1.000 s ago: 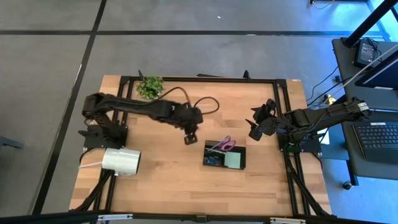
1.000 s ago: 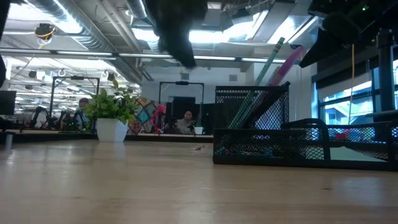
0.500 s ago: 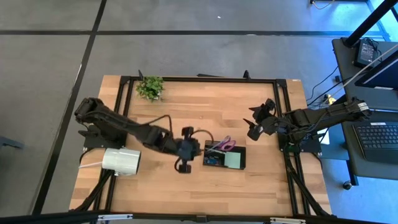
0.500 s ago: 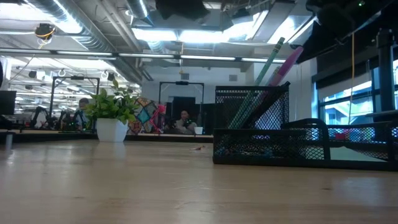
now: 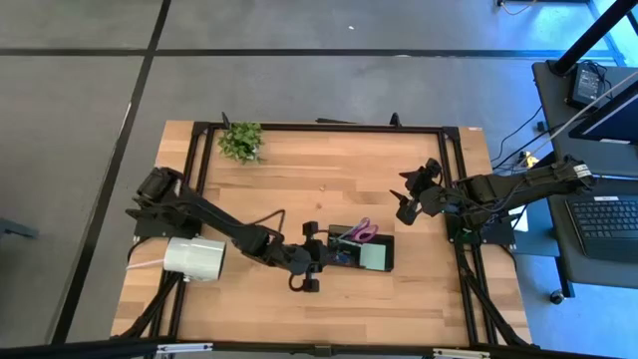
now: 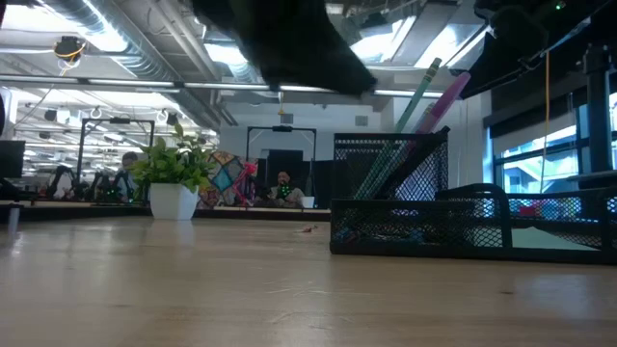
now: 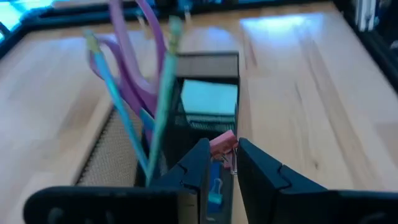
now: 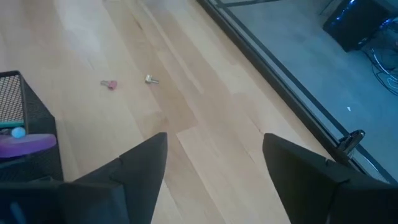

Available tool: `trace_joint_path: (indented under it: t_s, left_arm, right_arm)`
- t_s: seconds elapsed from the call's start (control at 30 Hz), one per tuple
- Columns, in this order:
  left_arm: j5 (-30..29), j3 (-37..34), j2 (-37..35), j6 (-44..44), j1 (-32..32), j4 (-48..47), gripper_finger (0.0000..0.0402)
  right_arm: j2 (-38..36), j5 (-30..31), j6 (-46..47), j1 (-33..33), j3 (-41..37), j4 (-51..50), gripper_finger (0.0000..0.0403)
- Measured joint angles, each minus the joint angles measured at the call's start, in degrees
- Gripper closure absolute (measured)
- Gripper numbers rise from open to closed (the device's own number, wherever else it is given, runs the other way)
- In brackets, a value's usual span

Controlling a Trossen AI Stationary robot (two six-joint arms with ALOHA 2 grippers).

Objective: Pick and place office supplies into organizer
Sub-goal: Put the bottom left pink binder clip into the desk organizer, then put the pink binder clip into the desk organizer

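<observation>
The black mesh organizer [image 5: 361, 249] [image 7: 205, 81] stands at mid-table. In it are purple-handled scissors [image 7: 134, 68], pens [image 7: 163, 93] and a pale green sticky-note pad [image 7: 209, 98]. My left gripper [image 5: 321, 257] [image 7: 222, 163] hovers at the organizer's left end, shut on a small pink clip [image 7: 222, 144]. My right gripper [image 5: 407, 202] [image 8: 214, 152] waits open, raised, right of the organizer. Two small clips, one pink [image 8: 110, 84] and one pale [image 8: 150, 79], lie on the table beyond the organizer. My left gripper pinches the small pink clip [image 7: 224, 148] between its two fingertips [image 7: 200, 152]. The fingers slant downward toward the table's right, at the organizer's left end. The clip is lifted clear of the table, and its pink body sticks out beyond the fingertips.
A big white roll [image 5: 194, 257] lies near the left edge, beside the left arm. A small green plant [image 5: 240, 140] [image 6: 174, 173] stands at the far left. Bare wood lies in front of the organizer. People sit in the room beyond the table.
My left gripper has swung from mid-table toward the near edge and downward. It has turned and now points right at the organizer's left end, its fingers still shut. My right gripper has stayed where it was.
</observation>
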Motion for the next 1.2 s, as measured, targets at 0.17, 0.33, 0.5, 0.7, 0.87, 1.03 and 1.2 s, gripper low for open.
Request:
trace_joint_path:
  t_s: [0.17, 0.33, 0.5, 0.7, 0.87, 1.03, 1.2]
  left_arm:
    - [-0.19, -0.02, 5.72, -0.42, 0.17, 4.07, 0.0338]
    - [-4.92, 0.02, 9.54, -1.89, 0.43, 5.17, 0.0338]
    - [-7.66, 0.02, 11.28, -2.55, 0.99, 5.13, 0.0338]
    - [-6.44, 0.02, 11.6, -3.1, 1.4, 4.75, 0.0338]
    - [-6.3, 0.02, 11.6, -3.1, 1.4, 4.74, 0.0326]
    - [-6.25, 0.02, 11.6, -3.06, 1.4, 4.73, 0.0311]
    - [-5.77, 0.02, 11.6, -3.02, 1.4, 4.29, 0.0302]
  right_arm:
    - [0.0, 0.01, -0.31, 0.0, -0.01, -0.02, 0.0134]
    - [0.0, 0.0, -0.31, 0.0, -0.01, -0.1, 0.0134]
    - [0.0, 0.0, -0.33, 0.0, 0.0, -0.25, 0.0134]
    - [0.0, 0.0, -0.44, 0.0, 0.0, -0.31, 0.0134]
    - [0.0, 0.0, -0.5, 0.0, 0.0, -0.31, 0.0134]
    - [0.0, 0.0, -0.51, 0.0, 0.0, -0.31, 0.0134]
    - [0.0, 0.0, -0.5, 0.0, 0.0, -0.33, 0.0134]
